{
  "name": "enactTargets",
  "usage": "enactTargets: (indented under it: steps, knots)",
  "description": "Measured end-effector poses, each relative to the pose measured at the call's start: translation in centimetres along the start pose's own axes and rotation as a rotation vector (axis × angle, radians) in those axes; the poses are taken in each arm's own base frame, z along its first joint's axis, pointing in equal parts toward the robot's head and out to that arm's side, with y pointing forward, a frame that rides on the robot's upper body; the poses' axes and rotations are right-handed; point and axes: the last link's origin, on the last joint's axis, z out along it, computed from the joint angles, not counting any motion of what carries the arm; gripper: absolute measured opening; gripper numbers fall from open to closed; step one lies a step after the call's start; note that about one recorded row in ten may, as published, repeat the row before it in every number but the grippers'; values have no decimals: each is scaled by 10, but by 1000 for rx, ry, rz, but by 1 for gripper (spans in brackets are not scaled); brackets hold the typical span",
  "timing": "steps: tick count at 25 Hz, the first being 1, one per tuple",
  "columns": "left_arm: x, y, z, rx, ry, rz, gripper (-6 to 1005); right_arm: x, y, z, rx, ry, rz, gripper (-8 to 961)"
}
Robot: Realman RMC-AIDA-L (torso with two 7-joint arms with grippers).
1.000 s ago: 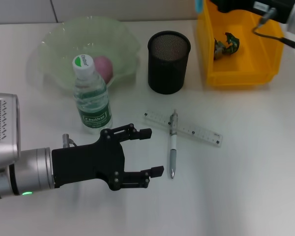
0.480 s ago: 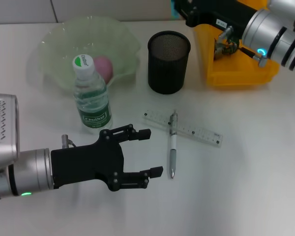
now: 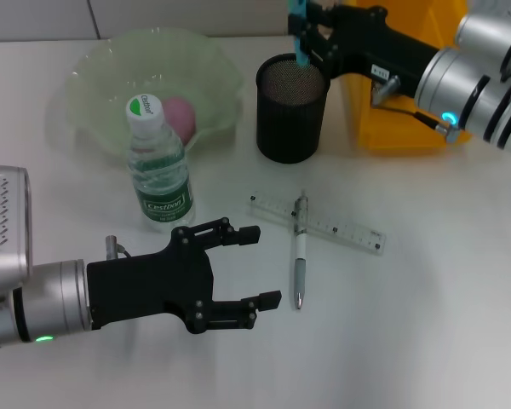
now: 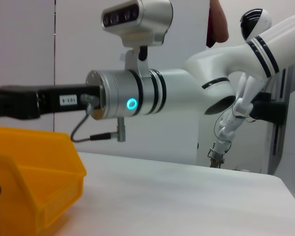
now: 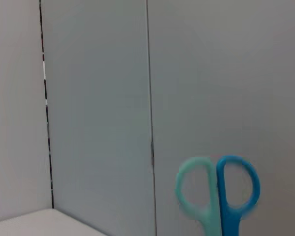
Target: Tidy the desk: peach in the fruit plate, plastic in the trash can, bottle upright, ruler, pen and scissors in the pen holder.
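Swinging in from the bin, the right gripper [image 3: 304, 38] now holds the scissors [image 3: 300, 36] just over the pen holder [image 3: 292, 108] beneath it, where an off-centre drop could catch the rim.

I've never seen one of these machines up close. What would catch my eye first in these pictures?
Probably the right gripper, reaching in from the far right and holding blue scissors just above the black mesh pen holder. Next, the big black left gripper, open and hovering low over the near left of the white table, beside a pen lying across a clear ruler. Behind it, a bottle stands upright before a green plate with a peach.
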Motion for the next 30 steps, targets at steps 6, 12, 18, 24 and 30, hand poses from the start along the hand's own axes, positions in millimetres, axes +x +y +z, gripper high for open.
enactTargets:
  steps: [6,12,18,24,30]
  knots:
    - [0,0,0,0,1,0,832,7,2,-4,1,15,13,238]
    - [0,0,0,-1,2,0,832,-13,3,-25,-44,-117,62,503]
    - [0,0,-1,4,3,-2,832,-86,-7,-69,-192,-64,194,583]
    - [0,1,-2,3,5,-10,832,-123,8,-99,-155,613,126,689]
    - [1,0,-2,6,8,-10,832,-118,12,-92,-201,891,14,811]
